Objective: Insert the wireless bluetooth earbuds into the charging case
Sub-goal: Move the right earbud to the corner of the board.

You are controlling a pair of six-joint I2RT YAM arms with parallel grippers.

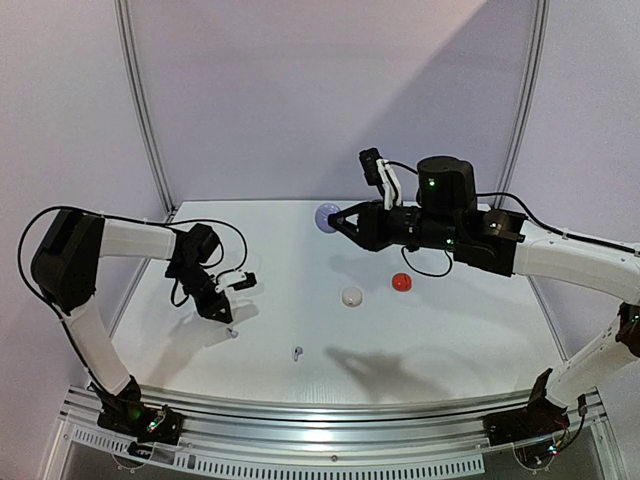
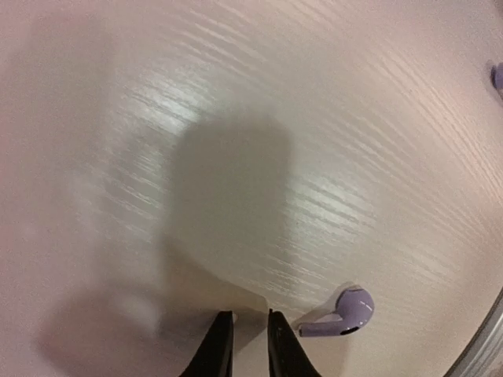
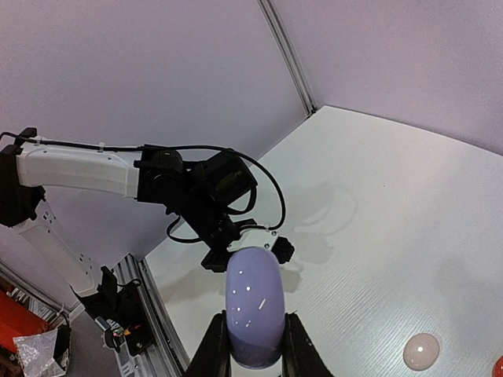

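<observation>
A lilac earbud (image 2: 346,312) lies on the white table just right of my left gripper (image 2: 247,314). The left gripper is shut, its black fingertips nearly together with nothing between them. From above, that earbud (image 1: 233,333) is a tiny speck just beyond the left gripper (image 1: 222,312). A second lilac earbud (image 1: 297,352) lies farther right, also showing at the left wrist view's edge (image 2: 497,75). My right gripper (image 1: 335,215) hovers over the far middle of the table, shut on the lilac charging case (image 3: 253,290), which is closed.
A white round case (image 1: 351,296) and a red round case (image 1: 401,282) sit mid-table, below the right arm. The aluminium rail (image 1: 330,415) runs along the near edge. White walls enclose the back and sides.
</observation>
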